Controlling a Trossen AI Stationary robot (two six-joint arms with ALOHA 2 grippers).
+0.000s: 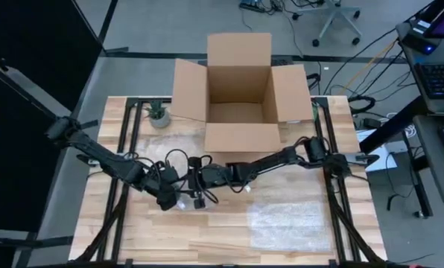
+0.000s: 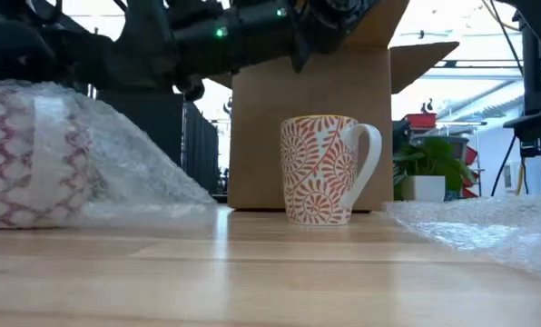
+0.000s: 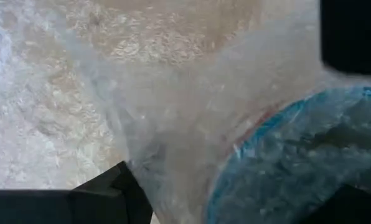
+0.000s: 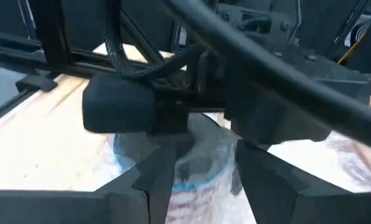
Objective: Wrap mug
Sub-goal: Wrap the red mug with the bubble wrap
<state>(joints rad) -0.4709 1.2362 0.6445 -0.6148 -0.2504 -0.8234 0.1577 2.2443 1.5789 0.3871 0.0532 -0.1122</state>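
Both grippers meet low at the table's centre-left over the mug (image 2: 34, 163), already swathed in bubble wrap (image 2: 134, 177). The left gripper (image 3: 223, 186) is open at the blue rim (image 3: 266, 134); the right gripper (image 4: 204, 180) straddles the mug, parted. The mug looks rigid and breakable under slippery, soft film, so the wrap's loose edges seem the safest hold; no writing is legible.
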